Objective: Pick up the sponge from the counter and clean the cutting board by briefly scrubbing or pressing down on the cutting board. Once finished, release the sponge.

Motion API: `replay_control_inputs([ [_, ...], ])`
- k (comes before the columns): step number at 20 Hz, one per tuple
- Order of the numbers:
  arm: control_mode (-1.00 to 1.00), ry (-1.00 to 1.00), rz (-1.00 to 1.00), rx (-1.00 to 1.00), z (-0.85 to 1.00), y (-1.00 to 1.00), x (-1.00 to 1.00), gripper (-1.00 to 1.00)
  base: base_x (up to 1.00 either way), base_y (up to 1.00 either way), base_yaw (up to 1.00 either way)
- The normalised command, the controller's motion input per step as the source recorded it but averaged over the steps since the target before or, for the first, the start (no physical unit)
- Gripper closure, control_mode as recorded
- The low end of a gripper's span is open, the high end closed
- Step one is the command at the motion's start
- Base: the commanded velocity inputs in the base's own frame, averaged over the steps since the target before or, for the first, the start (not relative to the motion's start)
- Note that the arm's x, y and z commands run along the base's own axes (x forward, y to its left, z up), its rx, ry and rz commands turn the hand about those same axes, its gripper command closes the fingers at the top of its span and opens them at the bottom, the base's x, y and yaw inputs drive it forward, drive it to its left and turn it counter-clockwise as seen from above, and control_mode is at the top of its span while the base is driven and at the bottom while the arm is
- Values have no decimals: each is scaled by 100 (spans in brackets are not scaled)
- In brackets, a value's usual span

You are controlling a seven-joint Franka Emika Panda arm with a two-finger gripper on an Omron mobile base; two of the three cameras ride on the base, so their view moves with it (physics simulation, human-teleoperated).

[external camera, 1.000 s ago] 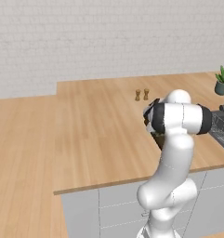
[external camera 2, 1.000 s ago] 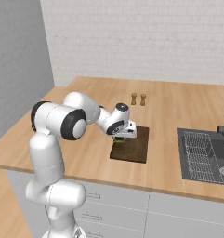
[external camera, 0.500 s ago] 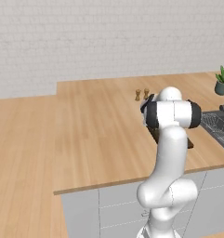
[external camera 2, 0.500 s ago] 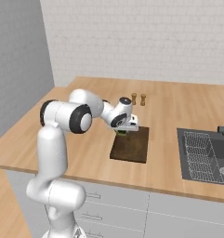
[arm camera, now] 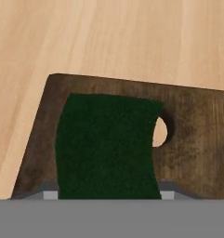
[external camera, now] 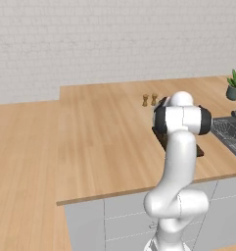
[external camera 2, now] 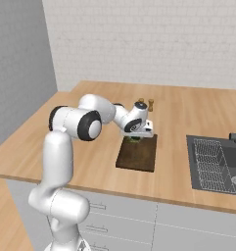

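The gripper (external camera 2: pixel 135 137) hangs low over the far end of the cutting board (external camera 2: pixel 137 155), which lies flat on the counter (external camera 2: pixel 95 157). The sponge (arm camera: pixel 106 146) sits under the hand, dark green face toward the camera, over the board's corner beside its round hole. The fingers clasp it.

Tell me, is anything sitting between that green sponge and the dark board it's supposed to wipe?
Nothing visible is in the way. The hand view shows the sponge already over the cutting board, covering much of it. In the right base view the tool is at the board's far end; the two shakers stand beyond it on the counter.
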Motion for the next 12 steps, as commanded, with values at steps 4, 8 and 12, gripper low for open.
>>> replay_control_inputs([
  [4, -100, 0, 3, -3, -7, -4, -18, 100, 0, 0, 0],
  [8, -100, -1, 3, -3, -19, 0, -57, 100, 0, 0, 0],
  [12, -100, -3, 1, 0, -13, 0, -96, 100, 0, 0, 0],
])
